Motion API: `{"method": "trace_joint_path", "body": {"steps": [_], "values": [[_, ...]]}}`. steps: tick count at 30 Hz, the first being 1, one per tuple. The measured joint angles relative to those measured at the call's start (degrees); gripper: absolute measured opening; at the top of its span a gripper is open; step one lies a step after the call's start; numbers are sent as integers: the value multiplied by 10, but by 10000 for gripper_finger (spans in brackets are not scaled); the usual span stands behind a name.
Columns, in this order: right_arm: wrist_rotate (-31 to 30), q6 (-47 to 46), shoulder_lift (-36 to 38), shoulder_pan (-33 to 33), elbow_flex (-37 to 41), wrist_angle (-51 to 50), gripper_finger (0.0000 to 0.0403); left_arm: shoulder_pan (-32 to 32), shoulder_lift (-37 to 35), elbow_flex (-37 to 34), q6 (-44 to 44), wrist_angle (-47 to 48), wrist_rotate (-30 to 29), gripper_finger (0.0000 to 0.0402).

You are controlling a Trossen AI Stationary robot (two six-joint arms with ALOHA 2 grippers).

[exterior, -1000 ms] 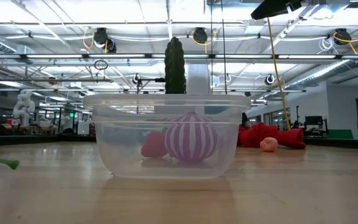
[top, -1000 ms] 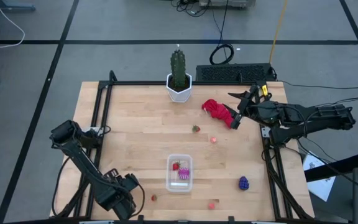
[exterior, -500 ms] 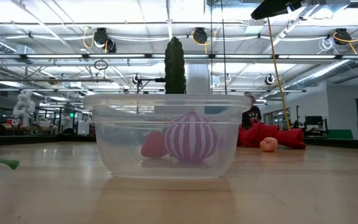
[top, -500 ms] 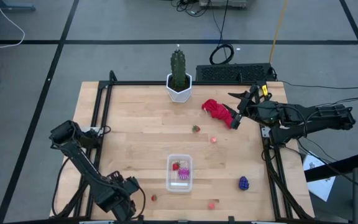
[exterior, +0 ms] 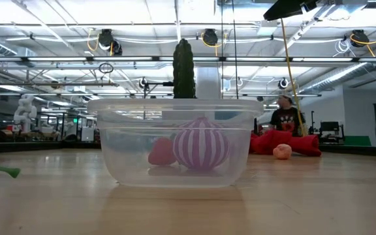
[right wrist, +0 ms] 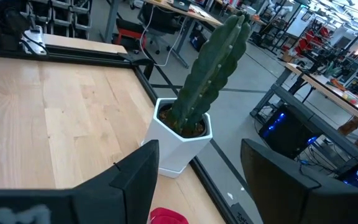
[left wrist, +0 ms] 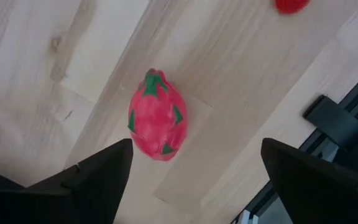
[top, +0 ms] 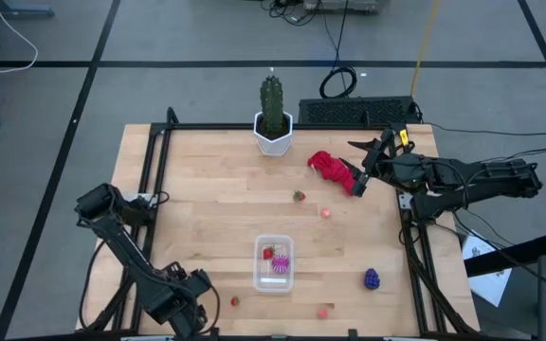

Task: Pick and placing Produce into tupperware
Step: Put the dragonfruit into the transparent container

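A red dragon fruit with green flecks lies on its side on the wooden table. My left gripper hangs open above it at the near left, pointing down, and hides it in the high view. The fruit lies closer to one finger. A strawberry lies just to the right. The clear tupperware holds a strawberry and a magenta striped round piece. My right gripper waits open, raised at the far right.
A dark purple grape bunch, pink pieces and a strawberry lie loose. A red cloth lies beside the right gripper. A green cactus stands in a white pot at the far edge.
Neither arm has visibly moved. In the low view a person in the room beyond the table has walked toward the right, out from behind the tupperware.
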State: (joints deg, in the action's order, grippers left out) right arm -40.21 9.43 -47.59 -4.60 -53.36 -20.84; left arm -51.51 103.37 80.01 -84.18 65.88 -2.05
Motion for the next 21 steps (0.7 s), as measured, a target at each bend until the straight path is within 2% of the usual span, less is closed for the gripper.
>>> {"method": "trace_joint_path", "body": {"steps": [21], "values": [[0, 0, 0, 0, 0, 0, 219, -13, 0, 0, -35, 4, -35, 363]]}}
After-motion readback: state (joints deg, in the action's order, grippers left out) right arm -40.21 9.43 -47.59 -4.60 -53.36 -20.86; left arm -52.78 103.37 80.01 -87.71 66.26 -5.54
